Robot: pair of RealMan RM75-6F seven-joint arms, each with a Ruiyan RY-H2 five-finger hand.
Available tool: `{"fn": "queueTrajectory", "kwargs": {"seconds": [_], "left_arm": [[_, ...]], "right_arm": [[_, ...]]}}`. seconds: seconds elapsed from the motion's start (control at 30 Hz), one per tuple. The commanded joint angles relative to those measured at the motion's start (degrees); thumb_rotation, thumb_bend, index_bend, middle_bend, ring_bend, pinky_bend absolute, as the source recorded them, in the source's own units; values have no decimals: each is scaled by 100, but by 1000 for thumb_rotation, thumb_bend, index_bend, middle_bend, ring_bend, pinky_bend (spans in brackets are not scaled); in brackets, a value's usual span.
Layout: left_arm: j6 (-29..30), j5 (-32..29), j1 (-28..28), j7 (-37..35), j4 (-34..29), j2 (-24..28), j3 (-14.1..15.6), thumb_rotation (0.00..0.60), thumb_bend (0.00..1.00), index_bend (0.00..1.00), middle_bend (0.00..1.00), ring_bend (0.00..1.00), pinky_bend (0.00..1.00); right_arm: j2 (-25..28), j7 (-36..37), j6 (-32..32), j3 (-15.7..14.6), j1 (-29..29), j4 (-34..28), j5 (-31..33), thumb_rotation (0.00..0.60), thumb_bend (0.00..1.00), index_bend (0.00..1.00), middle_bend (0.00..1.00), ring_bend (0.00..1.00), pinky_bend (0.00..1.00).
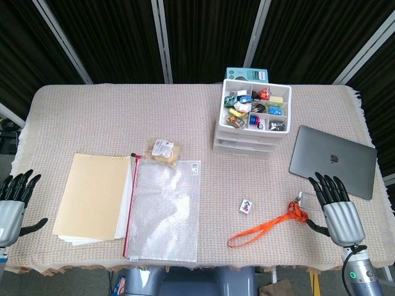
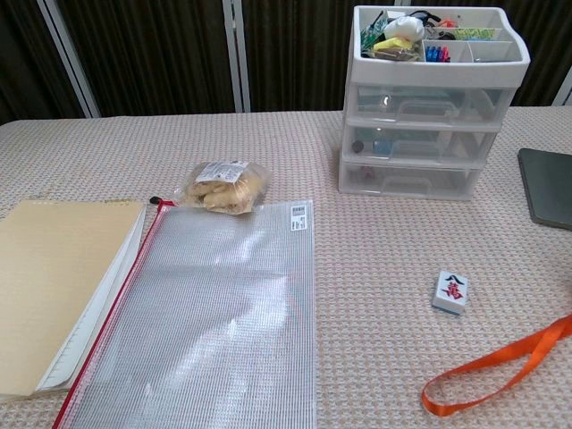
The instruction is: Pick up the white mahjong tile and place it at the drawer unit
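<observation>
The white mahjong tile lies flat on the tablecloth, face up with a red and black mark. The white drawer unit stands at the back right, its top tray full of small items. My right hand hovers open over the front right of the table, right of the tile and apart from it. My left hand hangs open off the table's front left corner. Neither hand shows in the chest view.
An orange lanyard lies between the tile and my right hand. A grey laptop sits closed at the right. A clear zip pouch, a tan notepad and a snack packet lie to the left.
</observation>
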Motion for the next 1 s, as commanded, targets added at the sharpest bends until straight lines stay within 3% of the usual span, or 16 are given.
{"fn": "queueTrajectory", "kwargs": {"seconds": [0.03, 1.0], "left_arm": [[3, 1, 1, -2, 1, 1, -1, 600, 153, 59, 0, 0, 0], [37, 25, 13, -11, -22, -7, 6, 600, 154, 58, 0, 0, 0]], "right_arm": [[0, -3, 4, -4, -3, -4, -5, 600, 32, 39, 0, 0, 0], [116, 164, -102, -44, -9, -360, 52, 600, 56, 47, 22, 14, 22]]}}
